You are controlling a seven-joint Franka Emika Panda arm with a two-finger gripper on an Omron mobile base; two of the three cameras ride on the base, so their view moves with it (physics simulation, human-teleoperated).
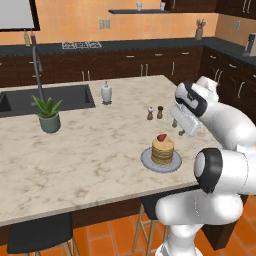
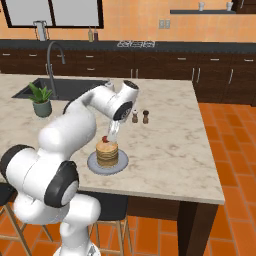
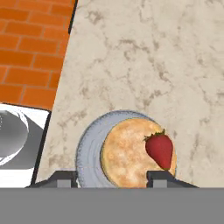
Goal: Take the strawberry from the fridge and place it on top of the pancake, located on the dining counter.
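A red strawberry (image 1: 161, 137) (image 2: 105, 139) (image 3: 159, 149) lies on top of the pancake (image 1: 162, 150) (image 2: 107, 153) (image 3: 127, 157), a stack on a grey plate (image 1: 147, 161) (image 2: 92, 162) (image 3: 87, 153). The plate stands near the front edge of the dining counter (image 1: 90, 145) (image 2: 170, 145) (image 3: 131, 57). My gripper (image 1: 181, 131) (image 2: 111, 135) (image 3: 111, 177) hovers just above the stack, open. Its fingertips stand wide apart, and the strawberry rests free near one of them. The fridge is out of view.
Two small shakers (image 1: 155, 113) (image 2: 140, 117) stand just behind the plate. Farther left are a potted plant (image 1: 48, 114) (image 2: 41, 101), a soap dispenser (image 1: 106, 93) and the dark sink (image 1: 55, 97) (image 2: 65, 87). Black stools (image 1: 40, 232) sit below the counter's front edge, over orange tile floor (image 3: 30, 52).
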